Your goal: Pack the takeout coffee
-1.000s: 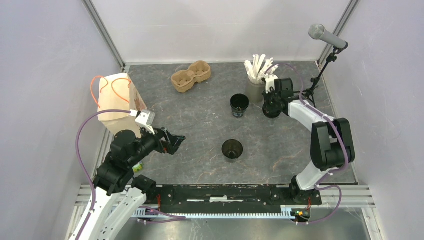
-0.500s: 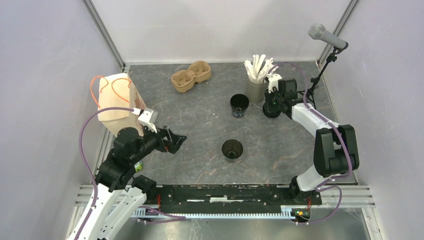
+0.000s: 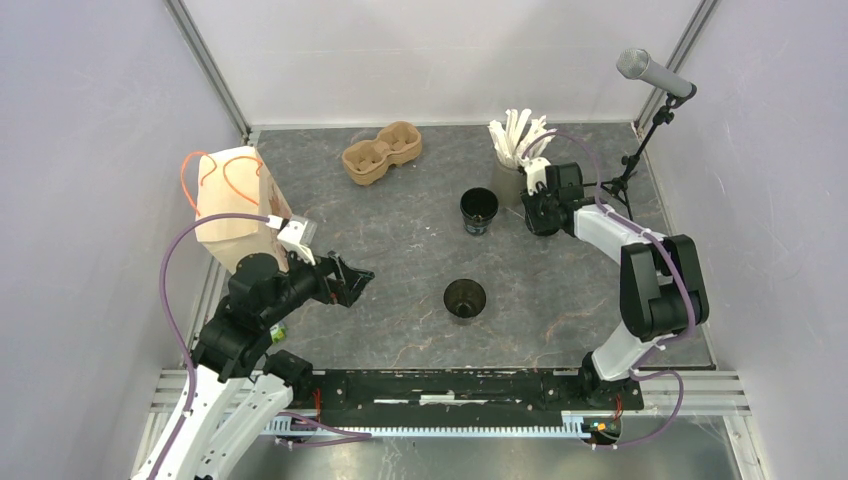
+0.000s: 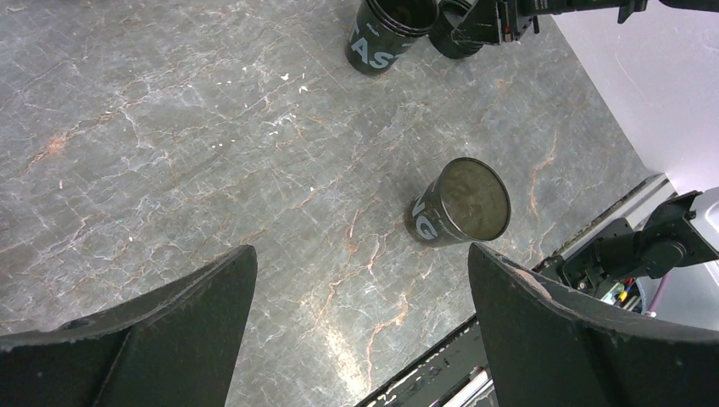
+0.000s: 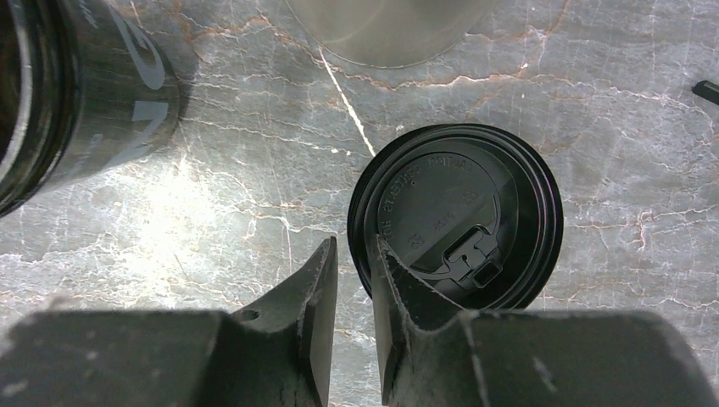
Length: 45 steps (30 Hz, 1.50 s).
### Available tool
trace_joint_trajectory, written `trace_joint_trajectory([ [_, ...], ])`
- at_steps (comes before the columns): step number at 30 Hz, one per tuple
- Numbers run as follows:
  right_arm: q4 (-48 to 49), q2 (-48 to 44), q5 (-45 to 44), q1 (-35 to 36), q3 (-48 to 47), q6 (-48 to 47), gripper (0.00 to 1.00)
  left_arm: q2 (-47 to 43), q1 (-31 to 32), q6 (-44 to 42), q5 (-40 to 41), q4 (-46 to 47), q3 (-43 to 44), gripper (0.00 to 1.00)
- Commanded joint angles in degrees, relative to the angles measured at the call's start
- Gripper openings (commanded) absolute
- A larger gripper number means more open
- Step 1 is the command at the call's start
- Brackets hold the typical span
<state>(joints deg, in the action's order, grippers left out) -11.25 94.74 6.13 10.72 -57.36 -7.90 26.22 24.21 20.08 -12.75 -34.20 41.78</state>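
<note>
A low stack of round black lids shows from above in the right wrist view. It stands at the back right of the table (image 3: 400, 250), mostly under my right gripper (image 3: 537, 215). My right gripper (image 5: 354, 250) is closed to a narrow slit on the lid's left rim, one finger outside and one over the lid. The stack also shows in the left wrist view (image 4: 448, 38). My left gripper (image 3: 355, 283) hangs wide open and empty above the bare table left of centre; its jaws (image 4: 360, 280) hold nothing.
Two open black cups stand at the centre (image 3: 465, 298) and further back (image 3: 479, 210). A grey cup of white sticks (image 3: 515, 150) is right behind the lids. A brown pulp carrier (image 3: 381, 152) is at the back, a paper bag (image 3: 235, 205) at left, and a microphone stand (image 3: 650, 75) at the back right.
My right gripper shifted slightly left and to the front at the coffee lids. My left arm moved a little; its gripper stayed open.
</note>
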Motion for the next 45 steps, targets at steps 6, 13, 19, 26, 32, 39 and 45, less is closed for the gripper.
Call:
trace_joint_trajectory([
  [6, 0.94, 1.78, 0.46, 0.09, -2.75, -1.25, 0.18, -0.03, 0.1, 1.37, -1.63, 1.41, -0.17, 1.0],
  [13, 0.62, 0.82, 6.63, -1.35, -2.7, 2.54, 0.16, -0.17, 0.07, 1.37, -1.62, 1.41, -0.17, 1.0],
  [19, 0.94, 0.24, 9.53, -2.96, -2.32, 4.3, 0.17, -0.22, 0.05, 1.45, -1.59, 1.41, -0.27, 1.0],
  [26, 2.06, -0.49, 14.03, -4.7, -1.57, 5.7, 0.16, -0.19, 0.06, 1.41, -1.48, 1.41, -0.23, 1.0],
  [32, 2.27, -0.46, 15.45, -5.17, -1.35, 5.94, 0.17, -0.1, 0.04, 1.39, -1.4, 1.41, -0.35, 1.0],
  [39, 2.54, -0.29, 16.5, -5.49, -1.17, 6.32, 0.17, -0.02, 0.06, 1.41, -1.4, 1.41, -0.32, 1.0],
  [45, 2.38, 0.41, 15.43, -5.54, -1.34, 6.1, 0.09, 0.08, 0.09, 1.41, -1.4, 1.41, -0.3, 1.0],
])
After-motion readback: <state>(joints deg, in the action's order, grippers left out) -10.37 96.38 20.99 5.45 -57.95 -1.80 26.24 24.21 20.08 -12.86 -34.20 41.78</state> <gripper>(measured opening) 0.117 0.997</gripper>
